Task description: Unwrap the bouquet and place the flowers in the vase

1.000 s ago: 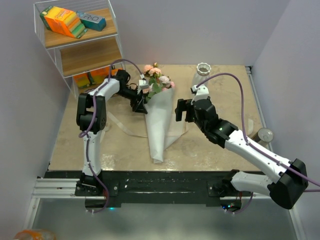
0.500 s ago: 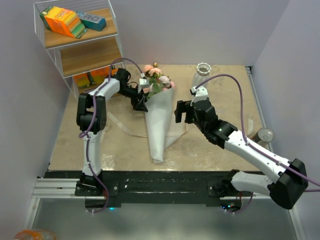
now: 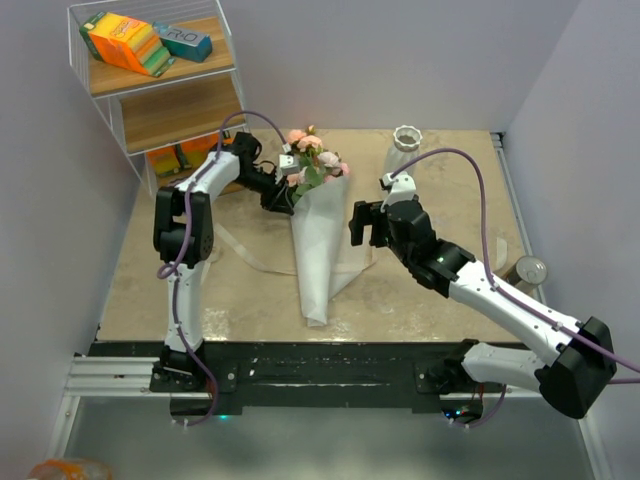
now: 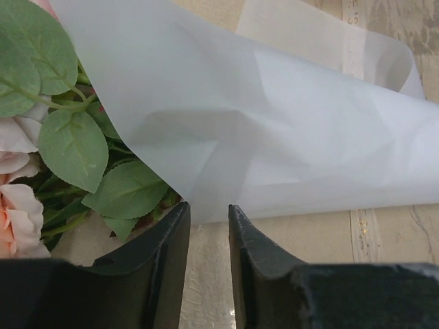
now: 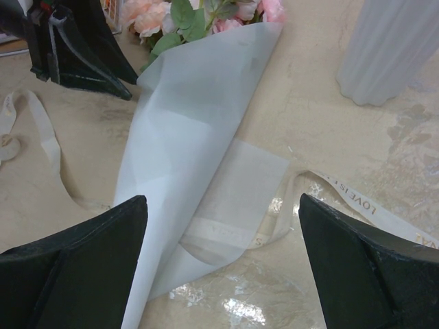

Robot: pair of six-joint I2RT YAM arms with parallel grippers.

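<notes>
Left end effector (image 4: 208, 211) narrower than before, bouquet (image 4: 274, 123) edge between its tips

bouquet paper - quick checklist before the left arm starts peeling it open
1. Edge of the paper pinched in the left tool: cannot tell; the edge reaches the fingertips, but a thin gap shows between them.
2. Ribbon untied: ok; it lies loose on the table, partly under the cone.
3. Right tool free to help: ok; open and empty, near the cone.
4. Vase upright, mouth uncovered: ok.
5. Flowers free of the wrap: not ok; the stems sit inside the cone.
</notes>
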